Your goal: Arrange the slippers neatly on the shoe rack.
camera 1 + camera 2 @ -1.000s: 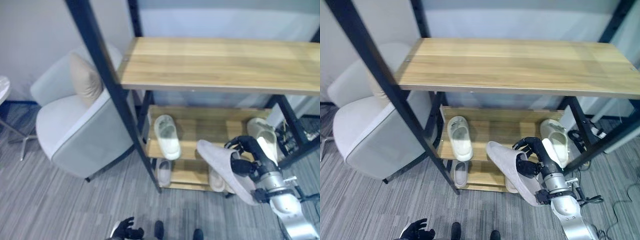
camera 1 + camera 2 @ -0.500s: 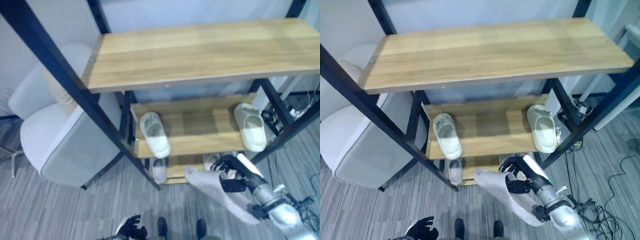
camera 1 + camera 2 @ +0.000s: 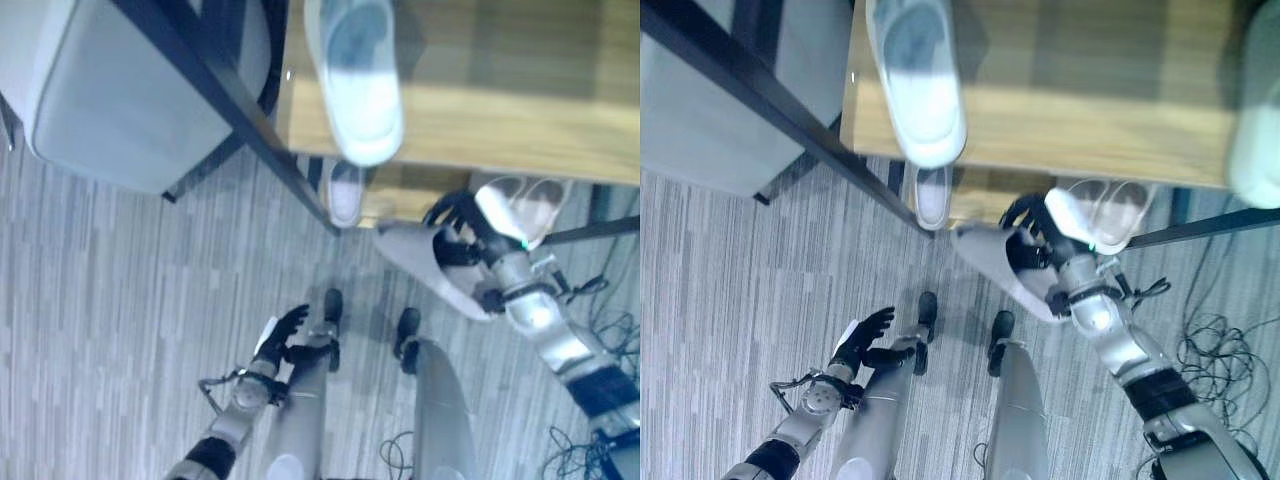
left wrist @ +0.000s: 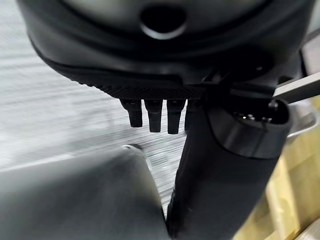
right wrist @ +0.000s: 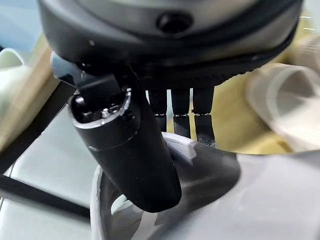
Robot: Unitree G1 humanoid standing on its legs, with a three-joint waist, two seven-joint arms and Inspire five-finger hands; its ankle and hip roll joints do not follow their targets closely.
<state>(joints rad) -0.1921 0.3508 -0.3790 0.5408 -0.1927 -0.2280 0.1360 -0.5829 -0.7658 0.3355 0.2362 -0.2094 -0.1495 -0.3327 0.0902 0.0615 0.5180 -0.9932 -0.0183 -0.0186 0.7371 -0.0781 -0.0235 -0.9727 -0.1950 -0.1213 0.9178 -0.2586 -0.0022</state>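
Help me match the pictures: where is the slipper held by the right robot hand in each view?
Left eye view: slipper right of centre, gripped by the right robot hand.
Right eye view: slipper just right of centre.
Right wrist view: slipper under thumb and fingers.
Left wrist view: left robot hand above floor.
Shared landmark: slipper pair on the lowest shelf beside it.

No text, label, number or sign can be read anywhere: not on the slippers, the shoe rack's wooden shelves, the armchair or the floor
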